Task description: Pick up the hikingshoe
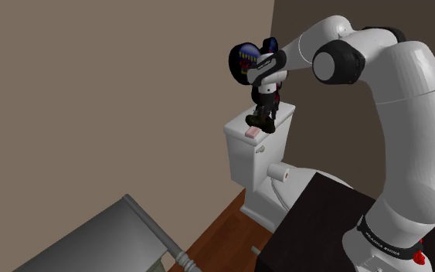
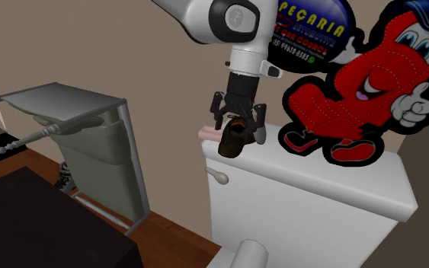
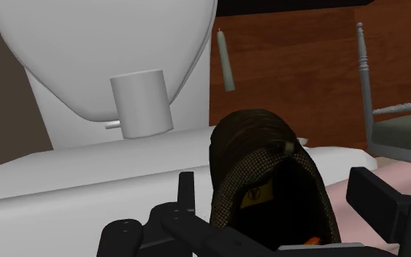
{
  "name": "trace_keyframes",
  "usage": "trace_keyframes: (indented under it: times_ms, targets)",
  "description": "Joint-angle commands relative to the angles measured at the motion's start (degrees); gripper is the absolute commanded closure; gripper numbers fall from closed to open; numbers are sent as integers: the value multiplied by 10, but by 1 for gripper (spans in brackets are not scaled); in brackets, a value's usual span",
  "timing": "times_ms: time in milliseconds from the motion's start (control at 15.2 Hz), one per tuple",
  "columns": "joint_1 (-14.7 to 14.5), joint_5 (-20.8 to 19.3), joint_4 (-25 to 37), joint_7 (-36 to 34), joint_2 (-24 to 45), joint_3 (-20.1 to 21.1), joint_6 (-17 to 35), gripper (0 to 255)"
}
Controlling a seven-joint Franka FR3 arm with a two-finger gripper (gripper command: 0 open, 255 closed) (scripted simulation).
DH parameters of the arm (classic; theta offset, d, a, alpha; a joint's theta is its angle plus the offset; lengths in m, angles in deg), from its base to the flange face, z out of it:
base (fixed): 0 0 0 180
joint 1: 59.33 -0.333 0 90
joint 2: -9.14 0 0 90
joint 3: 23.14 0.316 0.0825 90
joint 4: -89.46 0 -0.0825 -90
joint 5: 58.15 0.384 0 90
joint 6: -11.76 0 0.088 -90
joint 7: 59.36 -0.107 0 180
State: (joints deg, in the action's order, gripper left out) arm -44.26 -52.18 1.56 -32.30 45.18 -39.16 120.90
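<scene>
The hikingshoe (image 2: 234, 143), one dark brown shoe, is at the end of the toilet's tank lid (image 2: 319, 171), close to the lid's front edge. The hand (image 2: 239, 131) comes down from above. Its fingers stand apart on either side of the shoe's collar, and in the wrist view a thin gap seems to show on each side, so they are spread and not clasping. One pink block (image 1: 252, 133) lies just beside the shoe. One red cartoon cut-out (image 2: 365, 84) stands further along the lid against the wall, apart from the shoe. One white roll (image 3: 141, 102) rests below on the toilet. There is open air above and in front of the lid.
</scene>
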Motion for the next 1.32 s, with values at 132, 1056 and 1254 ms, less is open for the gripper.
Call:
trace_keyframes:
  times_ms: [132,1056,1254]
  targets:
    - [0,2,-9,0,8,2,16,0]
    - [-2,-2,-1,-1,-8,-1,-6,255]
    - [-2,-4,6,-2,-18,-3,-24,255]
